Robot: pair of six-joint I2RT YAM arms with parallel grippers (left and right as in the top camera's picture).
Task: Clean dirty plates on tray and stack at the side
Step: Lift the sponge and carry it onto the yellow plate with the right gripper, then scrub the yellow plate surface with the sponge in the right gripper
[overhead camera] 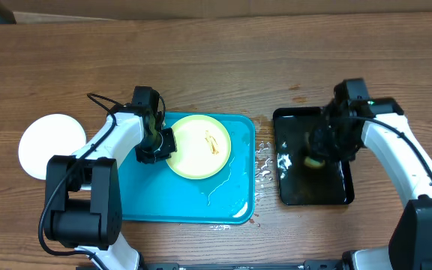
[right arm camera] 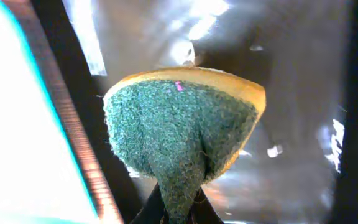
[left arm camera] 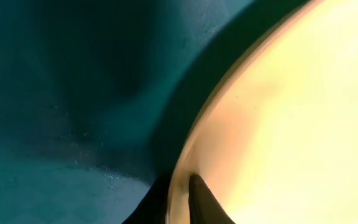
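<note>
Left of the tray (overhead camera: 178, 206), one white plate (overhead camera: 49, 145) is set aside on the tabletop (overhead camera: 201, 60). On the tray, the smeared yellow-green plate (overhead camera: 199, 146), judged uncleaned, is pinched at its rim by the left tool (overhead camera: 163, 144). Right of the tray, a sponge (right arm camera: 179, 118) is clamped in the right tool (right arm camera: 176, 202). No third plate is seen.

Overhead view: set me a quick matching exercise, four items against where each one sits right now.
Items
1. yellow-green plate
2. white plate
3. sponge
4. black tray

Places
A. on the bare table, beside the left arm
B. right of the turquoise tray
C. on the turquoise tray, rim pinched by the left tool
D. held in the right tool over the black tray

Pairs: 1-C, 2-A, 3-D, 4-B
</note>
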